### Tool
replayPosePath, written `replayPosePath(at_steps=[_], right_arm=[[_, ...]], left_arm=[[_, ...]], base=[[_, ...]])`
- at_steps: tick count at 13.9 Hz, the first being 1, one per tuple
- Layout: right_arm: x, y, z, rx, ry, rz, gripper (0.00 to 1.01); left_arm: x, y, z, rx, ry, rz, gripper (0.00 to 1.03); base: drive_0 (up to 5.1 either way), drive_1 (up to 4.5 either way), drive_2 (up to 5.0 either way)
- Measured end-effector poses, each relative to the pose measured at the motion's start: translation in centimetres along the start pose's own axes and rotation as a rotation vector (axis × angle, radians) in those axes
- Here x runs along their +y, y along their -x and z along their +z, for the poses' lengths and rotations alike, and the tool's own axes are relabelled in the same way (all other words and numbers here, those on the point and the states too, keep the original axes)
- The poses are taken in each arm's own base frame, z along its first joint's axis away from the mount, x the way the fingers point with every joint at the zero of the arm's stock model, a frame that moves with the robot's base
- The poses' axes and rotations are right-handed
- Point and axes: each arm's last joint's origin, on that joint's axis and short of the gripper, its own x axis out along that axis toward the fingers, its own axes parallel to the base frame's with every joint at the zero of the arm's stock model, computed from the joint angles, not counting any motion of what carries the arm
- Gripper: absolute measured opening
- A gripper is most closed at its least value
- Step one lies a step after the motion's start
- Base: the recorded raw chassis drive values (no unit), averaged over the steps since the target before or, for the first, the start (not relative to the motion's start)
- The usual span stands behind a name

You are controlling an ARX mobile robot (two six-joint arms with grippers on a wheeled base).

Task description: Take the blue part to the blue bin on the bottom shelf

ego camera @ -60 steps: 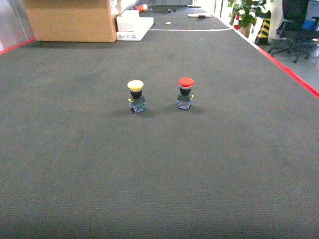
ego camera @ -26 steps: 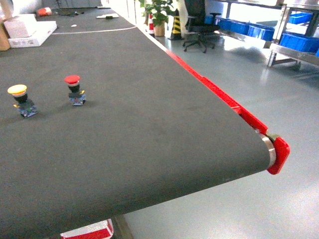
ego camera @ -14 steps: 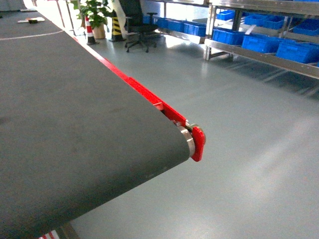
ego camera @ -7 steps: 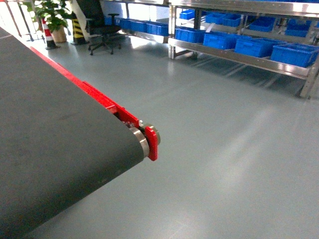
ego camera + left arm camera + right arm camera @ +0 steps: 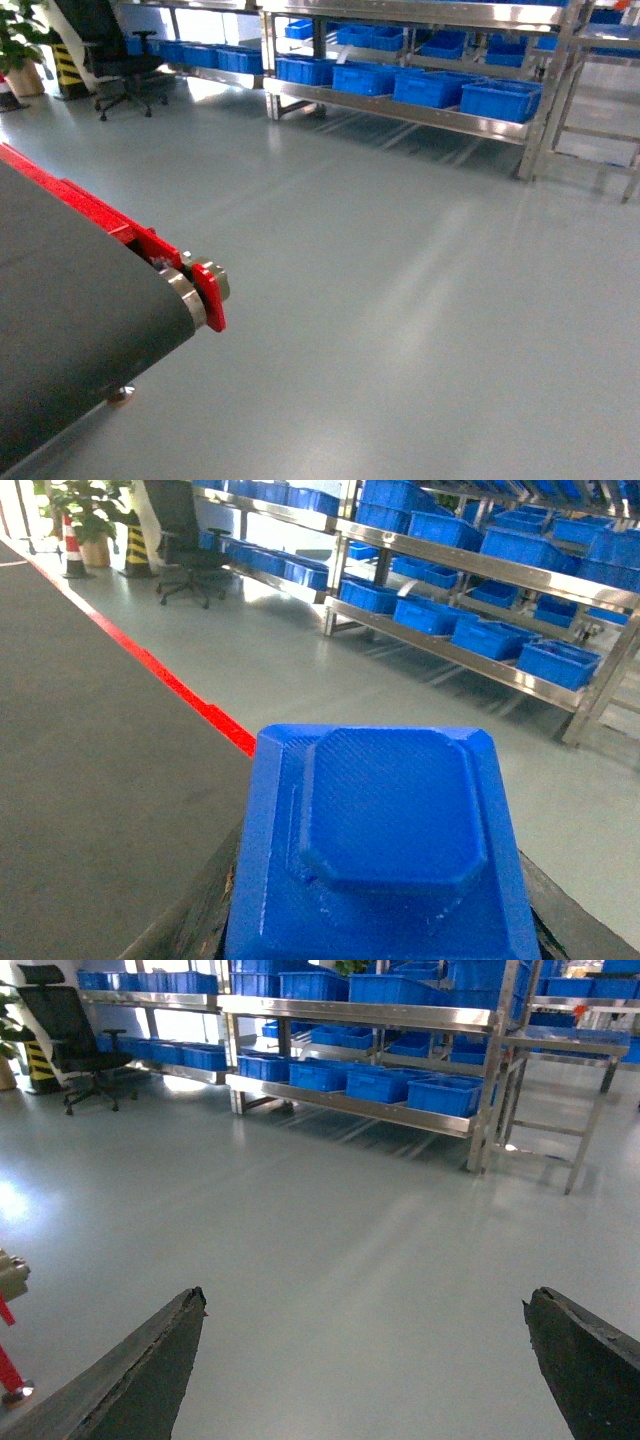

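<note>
Left gripper (image 5: 375,920) is clamped on the blue part (image 5: 385,830) — a square blue block with chamfered corners and a raised octagonal top, filling the lower half of the left wrist view; dark fingers (image 5: 195,920) show at both its sides. Under it, the dark conveyor belt (image 5: 90,730) with its red edge strip (image 5: 170,685).

Right gripper (image 5: 365,1360): jaws spread wide, nothing between them, only grey floor (image 5: 350,1250) below.

Head view: belt end with red end cap (image 5: 211,297) and roller at lower left, open floor ahead, neither arm visible. Stainless rack (image 5: 545,90) stands across the floor, well apart from the belt — bottom shelf (image 5: 400,108) carries a row of blue bins (image 5: 496,99). Office chair (image 5: 115,60) at far left
</note>
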Motion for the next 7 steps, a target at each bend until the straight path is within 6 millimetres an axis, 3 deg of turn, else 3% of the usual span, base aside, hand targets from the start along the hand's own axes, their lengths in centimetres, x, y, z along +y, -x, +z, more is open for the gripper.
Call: replayPosePath(at_steps=[7], right_arm=[[0.00, 0.00, 0.00, 0.000, 0.000, 0.000, 0.98]], left_arm=[[0.00, 0.00, 0.00, 0.000, 0.000, 0.000, 0.43]], base=[[-1.5, -1.52, -1.5]])
